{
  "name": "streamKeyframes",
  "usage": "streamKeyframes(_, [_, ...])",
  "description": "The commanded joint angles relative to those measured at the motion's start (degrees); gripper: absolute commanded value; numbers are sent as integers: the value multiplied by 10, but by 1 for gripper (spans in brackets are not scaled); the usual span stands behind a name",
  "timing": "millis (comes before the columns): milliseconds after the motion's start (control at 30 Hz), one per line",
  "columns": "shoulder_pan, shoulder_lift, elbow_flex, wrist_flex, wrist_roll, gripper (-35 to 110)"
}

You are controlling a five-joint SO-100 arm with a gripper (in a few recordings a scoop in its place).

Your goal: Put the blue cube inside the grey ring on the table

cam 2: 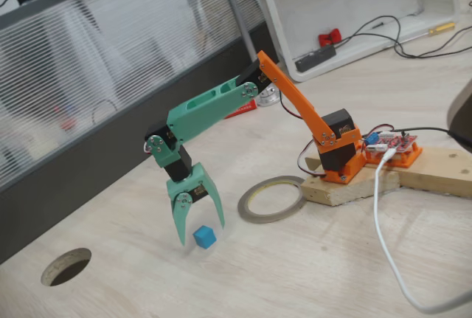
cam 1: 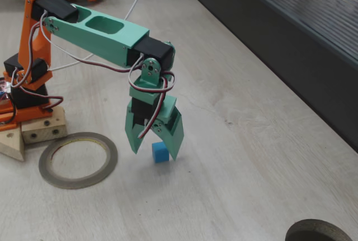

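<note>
Hanging point-down over the blue cube point(cam 1: 160, 152), the gripper point(cam 1: 154, 146) has its jaws spread wide in a fixed view, one green finger on each side and neither clearly pressing the cube. The cube rests on the pale wood-grain worktop point(cam 1: 251, 157), just right of the grey ring point(cam 1: 78, 160) and outside it. Small, rigid and probably light, it should take a squeeze across two flat opposite faces.

From the other fixed view, the open gripper point(cam 2: 199, 226) straddles the blue cube point(cam 2: 204, 237), which sits left of the grey ring point(cam 2: 272, 200). The worktop point(cam 2: 295, 274) looks smooth and level, with a round cable hole point(cam 2: 66, 266) near the left and a dark ledge point(cam 2: 88, 178) with ribbed panelling behind.
</note>
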Motion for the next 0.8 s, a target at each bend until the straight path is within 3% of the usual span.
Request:
streamKeyframes(0, [8,8,10,1,8,57])
streamKeyframes(467, [7,9,10,0,8,56])
streamKeyframes(767, [7,8,10,-1,9,36])
